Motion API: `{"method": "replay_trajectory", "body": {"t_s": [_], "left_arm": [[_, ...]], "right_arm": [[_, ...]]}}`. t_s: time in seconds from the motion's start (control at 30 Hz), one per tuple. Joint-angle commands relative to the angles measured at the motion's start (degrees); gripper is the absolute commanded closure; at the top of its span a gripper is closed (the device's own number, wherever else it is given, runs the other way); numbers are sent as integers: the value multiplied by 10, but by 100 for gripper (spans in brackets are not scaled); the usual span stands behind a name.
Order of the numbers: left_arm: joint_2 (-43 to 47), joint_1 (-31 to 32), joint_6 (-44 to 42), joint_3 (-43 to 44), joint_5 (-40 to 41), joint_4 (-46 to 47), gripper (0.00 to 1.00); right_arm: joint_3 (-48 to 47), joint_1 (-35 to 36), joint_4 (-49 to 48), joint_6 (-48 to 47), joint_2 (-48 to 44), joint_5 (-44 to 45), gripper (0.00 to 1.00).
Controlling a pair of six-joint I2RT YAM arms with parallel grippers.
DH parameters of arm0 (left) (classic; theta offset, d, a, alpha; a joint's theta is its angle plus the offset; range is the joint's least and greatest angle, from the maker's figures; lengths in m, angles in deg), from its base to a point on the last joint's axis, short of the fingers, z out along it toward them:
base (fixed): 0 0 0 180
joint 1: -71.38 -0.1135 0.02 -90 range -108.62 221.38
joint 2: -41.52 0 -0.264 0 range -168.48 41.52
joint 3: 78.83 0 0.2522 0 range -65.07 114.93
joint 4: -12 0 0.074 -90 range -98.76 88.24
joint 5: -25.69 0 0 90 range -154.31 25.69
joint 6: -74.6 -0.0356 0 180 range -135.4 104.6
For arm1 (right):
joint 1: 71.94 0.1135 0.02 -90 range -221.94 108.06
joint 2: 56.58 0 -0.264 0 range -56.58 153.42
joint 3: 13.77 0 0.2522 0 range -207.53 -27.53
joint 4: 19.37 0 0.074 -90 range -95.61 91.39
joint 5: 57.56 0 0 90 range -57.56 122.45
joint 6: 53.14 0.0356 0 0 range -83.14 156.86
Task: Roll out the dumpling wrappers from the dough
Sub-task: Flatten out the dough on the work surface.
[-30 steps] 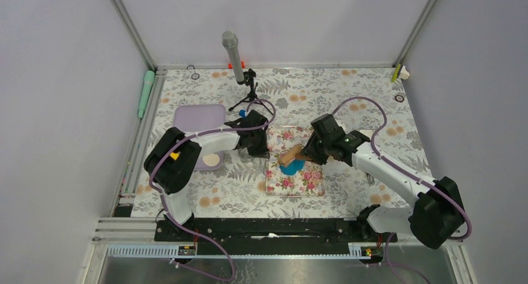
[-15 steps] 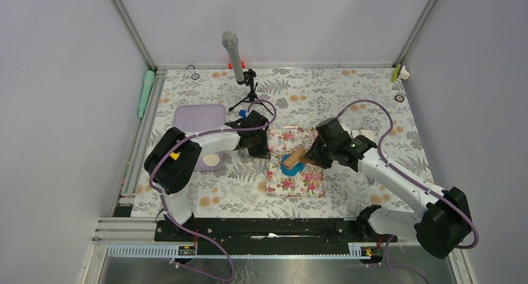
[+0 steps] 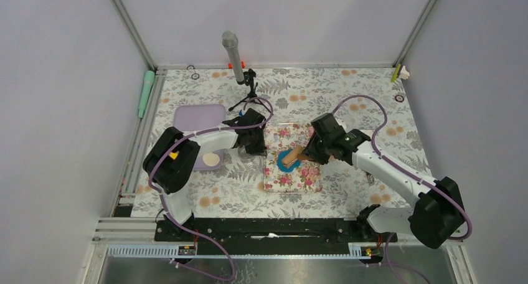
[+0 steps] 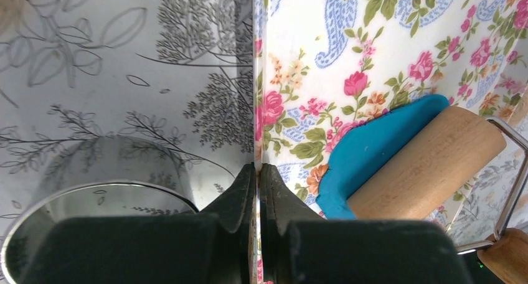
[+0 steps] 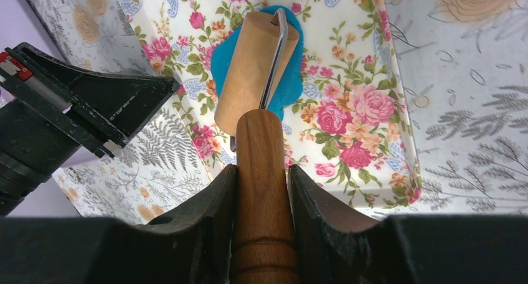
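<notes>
Tabletop (image 3: pixel 348 91): grey fern and orange blossom print, aluminium rails along the edges.

Two white and black robot arms, bolted at the near edge. Left arm (image 3: pixel 205 137) reaching toward the centre; right arm (image 3: pixel 392 172) angled in from the near right corner.

Rectangular pink floral mat (image 3: pixel 308 178): flat on the tabletop centre, a little nearer the near edge than the far one.

Lilac rectangular plastic tray (image 3: pixel 198 117): left of the mat, toward the left edge.

Grey microphone on a black tripod (image 3: pixel 231 53): by the far edge, left of middle.

Mint green pen-shaped stick (image 3: pixel 146 91): on the left rail near the far left corner.

Left gripper (image 4: pixel 256 167): fingers pinched together on the mat's left edge, which runs in between them.

Right gripper (image 5: pixel 261 172): clamped on the brown handle of the wooden roller with a pale drum and wire yoke (image 5: pixel 249 66), fingers touching both sides of the handle.

Clear round cup: on the tabletop just left of the left gripper, off the mat.

Bright blue dough (image 4: pixel 367 150): flattened, irregular sheet on the mat's middle, partly under the roller drum, blue showing past the drum on both sides.
</notes>
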Motion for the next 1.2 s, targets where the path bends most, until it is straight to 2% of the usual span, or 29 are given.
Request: {"method": "replay_trajectory", "body": {"t_s": [0.0, 0.23, 0.5, 1.17], "left_arm": [[27, 2, -8, 10, 7, -8, 100], [23, 2, -7, 7, -1, 1, 100], [18, 3, -16, 13, -22, 5, 100], [25, 3, -17, 6, -26, 10, 100]], "right_arm": [[73, -2, 147, -55, 113, 82, 100], [96, -2, 152, -50, 81, 87, 100], [83, -2, 119, -51, 143, 87, 100], [52, -2, 83, -60, 202, 90, 100]]}}
